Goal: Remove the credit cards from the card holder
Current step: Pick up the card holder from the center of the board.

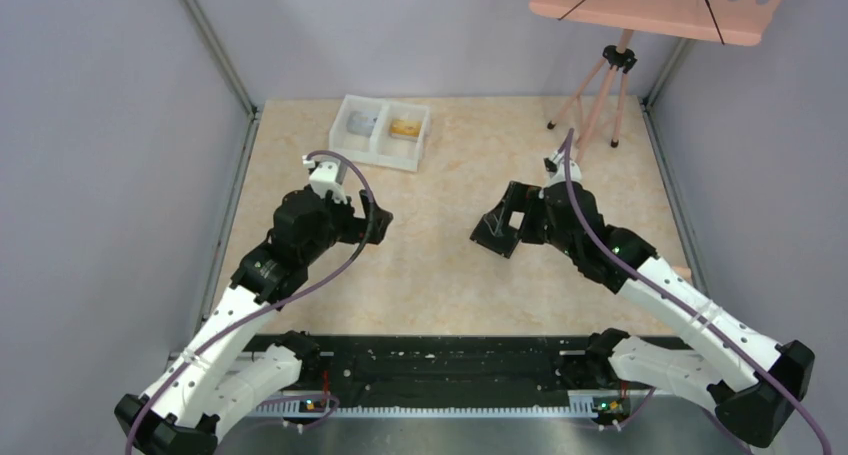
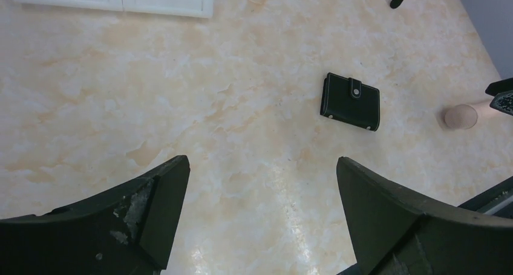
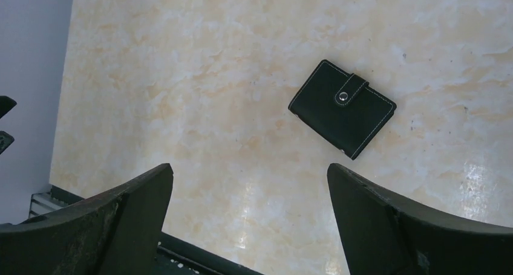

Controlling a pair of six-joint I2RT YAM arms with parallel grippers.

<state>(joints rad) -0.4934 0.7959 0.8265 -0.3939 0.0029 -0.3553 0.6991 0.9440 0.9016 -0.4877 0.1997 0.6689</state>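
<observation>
The card holder point(image 2: 351, 101) is a flat black wallet, shut by a snap strap, lying on the marble table. It sits ahead and right of my left gripper point(image 2: 260, 160) in the left wrist view. In the right wrist view the holder point(image 3: 342, 107) lies ahead and right of my right gripper point(image 3: 249, 166). Both grippers are open, empty and above the table, left point(image 1: 385, 220) and right point(image 1: 492, 233) facing each other. I cannot pick out the holder in the top view. No card shows at the holder.
A white two-compartment tray point(image 1: 381, 151) stands at the back left, with a grey-blue thing on the left and an orange-gold thing point(image 1: 405, 128) on the right. A pink tripod stand point(image 1: 600, 95) stands at the back right. A black rail point(image 1: 450, 360) runs along the near edge.
</observation>
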